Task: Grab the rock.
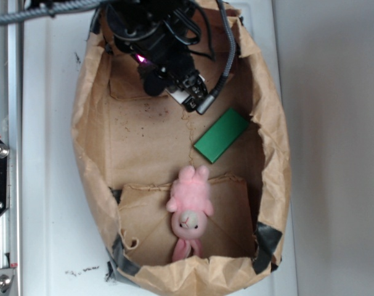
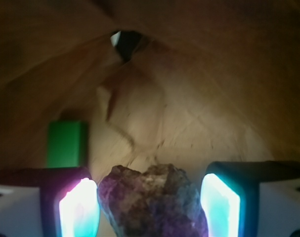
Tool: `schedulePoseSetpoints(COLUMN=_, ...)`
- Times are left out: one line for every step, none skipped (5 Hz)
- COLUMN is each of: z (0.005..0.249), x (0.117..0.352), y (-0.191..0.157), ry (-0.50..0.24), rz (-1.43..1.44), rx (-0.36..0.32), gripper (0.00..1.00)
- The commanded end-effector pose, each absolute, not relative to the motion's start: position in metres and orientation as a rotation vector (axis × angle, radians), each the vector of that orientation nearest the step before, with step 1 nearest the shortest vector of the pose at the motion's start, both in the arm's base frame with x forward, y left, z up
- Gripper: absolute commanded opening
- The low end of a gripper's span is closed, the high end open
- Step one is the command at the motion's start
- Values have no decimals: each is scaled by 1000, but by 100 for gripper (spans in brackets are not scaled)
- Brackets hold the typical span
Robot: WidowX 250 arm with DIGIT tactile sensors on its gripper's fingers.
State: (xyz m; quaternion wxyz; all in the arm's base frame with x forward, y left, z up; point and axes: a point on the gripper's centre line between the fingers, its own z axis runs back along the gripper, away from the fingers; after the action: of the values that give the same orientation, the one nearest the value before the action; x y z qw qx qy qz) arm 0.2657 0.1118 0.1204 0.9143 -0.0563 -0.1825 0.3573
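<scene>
Spread on either side of the rock (image 2: 152,200), your jaws stood open in the wrist view: the left glowing pad sat just beside the stone's left edge, perhaps touching it, while the right pad sat just as close to the stone's right side, though you had nothing clamped yet. Your gripper (image 2: 149,202) framed the rock between its two fingers (image 2: 78,207), with the lump sitting low in the picture and running off the bottom edge. You could see that the stone was rough and angular, dark brown-grey with a mottled, purplish cast under the pads' light. Beyond your left finger the flat green block (image 2: 65,143) lay on the paper floor, well apart from the rock. From the exterior view, your arm hung over the upper end of the brown paper bag (image 1: 88,160), which lay opened out on the white table (image 1: 48,154), and the gripper (image 1: 193,92) there was buried under the dark wrist hardware, so you could not read the jaws from that angle; the rock itself was hidden beneath the arm. You also had the green block (image 1: 222,135) lying tilted near the bag's right wall, and the pink plush toy (image 1: 189,209) lying near the bag's lower end, well apart from your gripper.
</scene>
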Motion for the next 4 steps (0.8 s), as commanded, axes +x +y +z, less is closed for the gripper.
schedulePoseSetpoints(z=198, x=251, y=92, ry=-438, rz=487, rx=-178, gripper=0)
schedulePoseSetpoints(z=216, x=239, y=81, ry=-411, rz=414, rx=-284, gripper=0)
schedulePoseSetpoints(z=230, x=232, y=60, ry=-442, rz=291, rx=-283, gripper=0)
schedulePoseSetpoints(z=237, x=231, y=45, ry=-471, rz=237, rx=-237, gripper=0)
